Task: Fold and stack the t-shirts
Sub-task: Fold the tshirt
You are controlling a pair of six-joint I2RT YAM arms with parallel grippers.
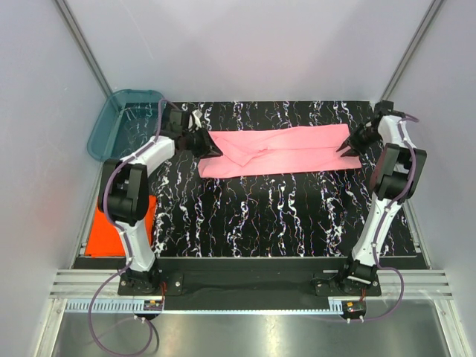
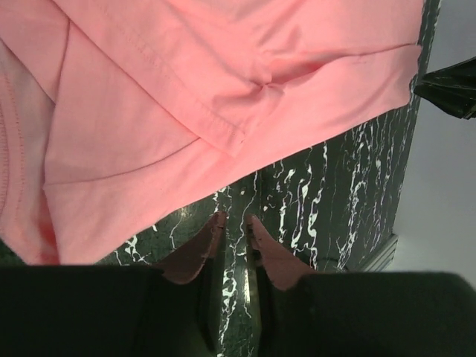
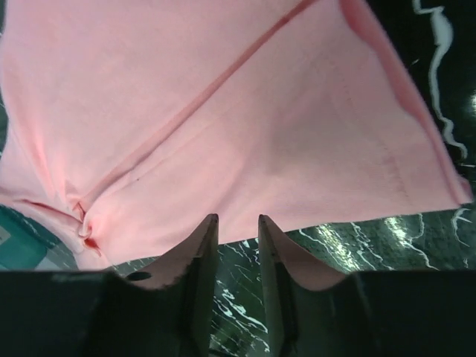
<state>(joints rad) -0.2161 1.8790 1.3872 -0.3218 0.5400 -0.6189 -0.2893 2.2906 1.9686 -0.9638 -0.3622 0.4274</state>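
A light pink t-shirt (image 1: pixel 279 151) lies folded into a long strip across the back of the black marbled table (image 1: pixel 282 216). My left gripper (image 1: pixel 208 145) sits over its left end. In the left wrist view that gripper (image 2: pixel 234 219) is open by a narrow gap with only tabletop between the jaws. At the strip's right end my right gripper (image 1: pixel 348 145) is open and empty; its tips (image 3: pixel 236 218) stop at the hem of the pink shirt (image 3: pixel 223 111). A bright orange-red t-shirt (image 1: pixel 100 234) lies at the table's left edge, partly hidden by the left arm.
A teal see-through tub (image 1: pixel 119 123) stands at the back left corner, just behind the left gripper. Grey walls close in the table at the back and on both sides. The arm bases stand on the rail at the near edge.
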